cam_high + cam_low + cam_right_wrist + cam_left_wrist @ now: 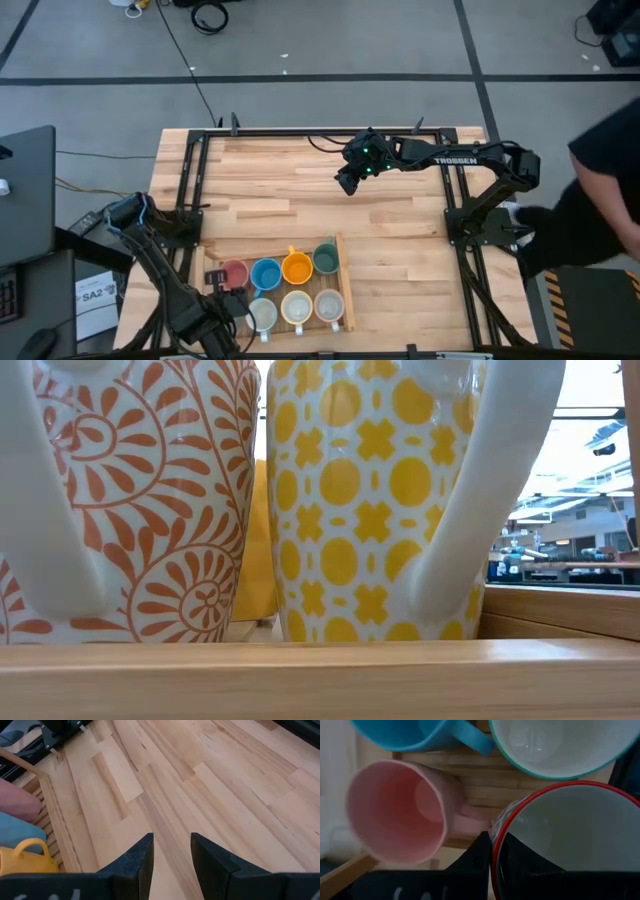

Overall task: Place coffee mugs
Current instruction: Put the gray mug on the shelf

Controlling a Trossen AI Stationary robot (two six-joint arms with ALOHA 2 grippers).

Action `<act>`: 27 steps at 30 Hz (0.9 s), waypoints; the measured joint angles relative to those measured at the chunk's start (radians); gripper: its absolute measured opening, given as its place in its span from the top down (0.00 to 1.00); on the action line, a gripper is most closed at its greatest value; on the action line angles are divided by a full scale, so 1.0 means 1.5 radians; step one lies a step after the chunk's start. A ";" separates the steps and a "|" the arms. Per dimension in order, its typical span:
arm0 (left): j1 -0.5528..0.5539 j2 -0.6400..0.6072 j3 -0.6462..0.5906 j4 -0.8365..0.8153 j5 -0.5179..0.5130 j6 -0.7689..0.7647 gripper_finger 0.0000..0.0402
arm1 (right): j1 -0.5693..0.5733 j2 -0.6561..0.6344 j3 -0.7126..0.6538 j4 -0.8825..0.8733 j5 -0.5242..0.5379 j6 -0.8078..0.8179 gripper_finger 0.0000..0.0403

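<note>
The left gripper [493,842] is low at the near left of the tray [347,285]. Its fingers pinch the wall of the red-rimmed mug [570,835], one inside and one outside. The pink mug [395,810] sits just beside it. I think the mug should go straight down, and the fingers should let go only once it sits flat. The right gripper [171,845] waits over the bare table [225,780], fingers apart.

We see high view straight down over whole table [330,200] — wooden tray [345,290] near its front edge. Low view level, pressed close behind tray rim [320,660], two patterned mugs [370,500] filling it. Left wrist view hangs tight above tray mugs; right wrist view — farther off — shares tray's side [55,820].
</note>
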 joint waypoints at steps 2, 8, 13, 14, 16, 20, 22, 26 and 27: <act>0.000 0.000 -0.018 0.019 0.000 -0.001 0.92 | 0.000 0.000 0.000 0.000 0.000 0.000 0.66; 0.000 0.000 -0.051 0.054 -0.002 0.000 0.91 | 0.000 0.000 0.000 0.000 0.000 0.000 0.66; 0.000 0.000 -0.057 0.074 -0.018 0.000 0.91 | 0.000 0.000 0.000 0.000 0.000 0.000 0.66; 0.000 0.000 -0.058 0.075 -0.021 -0.001 0.91 | 0.000 0.000 0.000 0.000 0.000 0.000 0.66; 0.001 0.000 -0.058 0.083 -0.022 -0.001 0.91 | 0.000 0.000 0.000 0.000 0.000 0.000 0.66; 0.001 0.000 -0.058 0.077 -0.020 0.000 0.91 | 0.000 0.000 0.000 0.000 0.000 -0.004 0.66; 0.001 0.000 -0.058 0.079 -0.020 0.000 0.89 | 0.000 0.000 0.000 0.000 0.000 -0.004 0.66; 0.001 0.000 -0.058 0.079 -0.019 0.000 0.86 | 0.000 0.000 0.000 0.000 0.000 -0.005 0.66; 0.001 0.000 -0.058 0.079 -0.019 0.000 0.86 | 0.000 0.000 0.000 0.000 0.000 -0.005 0.66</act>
